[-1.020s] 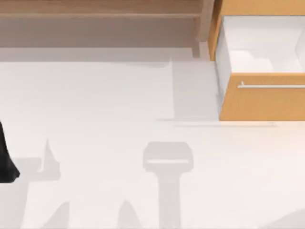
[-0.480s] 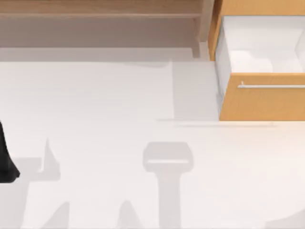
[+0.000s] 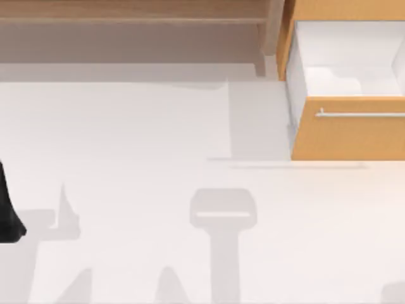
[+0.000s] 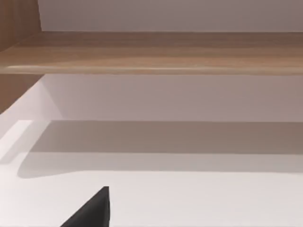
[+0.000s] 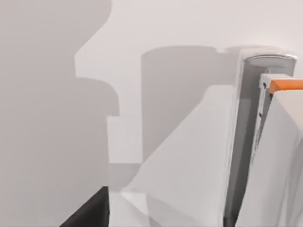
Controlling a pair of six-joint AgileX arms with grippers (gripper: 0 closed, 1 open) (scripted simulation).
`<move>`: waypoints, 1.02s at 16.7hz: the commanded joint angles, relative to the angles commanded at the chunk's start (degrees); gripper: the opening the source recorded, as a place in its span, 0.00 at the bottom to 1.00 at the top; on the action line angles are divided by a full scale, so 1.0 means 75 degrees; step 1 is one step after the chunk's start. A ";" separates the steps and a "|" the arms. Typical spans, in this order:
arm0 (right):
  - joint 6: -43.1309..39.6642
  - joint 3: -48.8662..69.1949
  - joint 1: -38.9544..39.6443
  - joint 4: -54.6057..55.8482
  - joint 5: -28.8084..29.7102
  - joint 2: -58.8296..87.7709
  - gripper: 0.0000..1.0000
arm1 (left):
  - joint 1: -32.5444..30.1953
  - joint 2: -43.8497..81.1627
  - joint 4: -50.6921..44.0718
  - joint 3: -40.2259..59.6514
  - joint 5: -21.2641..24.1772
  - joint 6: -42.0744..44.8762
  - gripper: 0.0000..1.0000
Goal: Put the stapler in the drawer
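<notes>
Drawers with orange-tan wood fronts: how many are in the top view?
1. The orange-tan wood-fronted drawer with a thin silver bar handle stands pulled open at the table's far right; more may lie beyond the frame.

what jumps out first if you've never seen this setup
The open drawer at the table's far right: orange-tan wood front, thin silver bar handle, white inner walls. A long wooden shelf runs along the back on the left. A dark part of the left arm sits at the table's left edge, above a white table crossed by grey shadows.
</notes>
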 joint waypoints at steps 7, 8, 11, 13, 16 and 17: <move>0.0001 -0.0057 0.0001 0.0078 0.0000 0.0043 0.77 | 0.0000 0.0000 0.0000 0.0000 0.0000 0.0000 1.00; 0.0001 -0.0057 0.0001 0.0078 0.0000 0.0043 0.70 | 0.0000 0.0000 0.0000 0.0000 0.0000 0.0000 1.00; 0.0001 -0.0057 0.0001 0.0078 0.0000 0.0043 0.47 | 0.0000 0.0000 0.0000 0.0000 0.0000 0.0000 1.00; 0.0001 -0.0057 0.0001 0.0078 0.0000 0.0043 0.32 | 0.0000 0.0000 0.0000 0.0000 0.0000 0.0000 1.00; 0.0001 -0.0057 0.0001 0.0078 0.0000 0.0043 0.10 | 0.0000 0.0000 0.0000 0.0000 0.0000 0.0000 1.00; 0.0001 -0.0057 0.0001 0.0078 0.0000 0.0043 0.02 | 0.0000 0.0000 0.0000 0.0000 0.0000 0.0000 1.00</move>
